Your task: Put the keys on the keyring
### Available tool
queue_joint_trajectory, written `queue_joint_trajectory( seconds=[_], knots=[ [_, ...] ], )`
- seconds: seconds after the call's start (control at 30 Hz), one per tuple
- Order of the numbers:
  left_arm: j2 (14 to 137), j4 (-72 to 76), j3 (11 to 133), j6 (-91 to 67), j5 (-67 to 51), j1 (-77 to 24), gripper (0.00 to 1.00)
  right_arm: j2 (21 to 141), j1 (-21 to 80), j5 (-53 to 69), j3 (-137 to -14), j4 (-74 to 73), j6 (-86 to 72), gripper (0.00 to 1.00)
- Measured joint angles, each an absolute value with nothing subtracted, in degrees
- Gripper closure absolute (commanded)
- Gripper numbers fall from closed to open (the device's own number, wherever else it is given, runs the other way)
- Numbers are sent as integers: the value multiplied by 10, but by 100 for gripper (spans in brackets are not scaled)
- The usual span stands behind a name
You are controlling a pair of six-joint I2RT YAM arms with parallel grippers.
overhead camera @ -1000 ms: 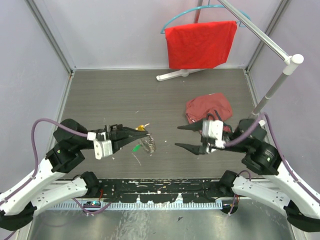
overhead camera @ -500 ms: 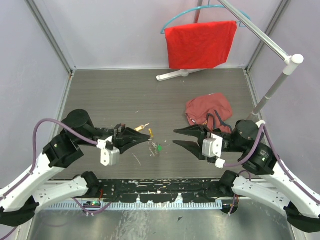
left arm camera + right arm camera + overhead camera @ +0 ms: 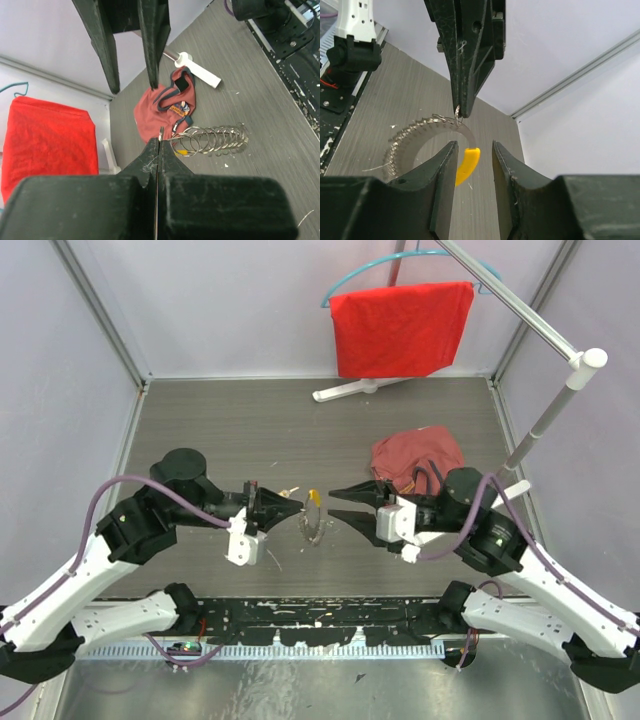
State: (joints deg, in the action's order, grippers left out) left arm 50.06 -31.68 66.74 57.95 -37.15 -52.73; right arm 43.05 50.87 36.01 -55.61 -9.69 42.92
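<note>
The keyring [image 3: 210,140] is shiny grey metal (one glossy yellow section), the table [image 3: 220,430] matt wood-grain.

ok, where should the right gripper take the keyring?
The yellow curved section: it is the thickest part of the keyring and clear of the left gripper's pinch. Come straight from the right; it lines up between the right gripper's fingers.

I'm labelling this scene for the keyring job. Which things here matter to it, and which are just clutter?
Job: keyring, pinched by the left end effector; right end effector, open just short of its yellow section; small gold key.
Lying about: hung red cloth; maroon garment; white stand.
</note>
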Motion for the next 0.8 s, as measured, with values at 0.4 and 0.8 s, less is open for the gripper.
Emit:
queue_joint_trajectory(
  seconds=[0.4,0.8],
  knots=[
    [519,-355,691,607,-311,-539,100,509,596,257,-581,-122,465,65],
    [532,-385,705,620,-286,-548,100,536,625,188,-600,-123,466,69]
  ],
)
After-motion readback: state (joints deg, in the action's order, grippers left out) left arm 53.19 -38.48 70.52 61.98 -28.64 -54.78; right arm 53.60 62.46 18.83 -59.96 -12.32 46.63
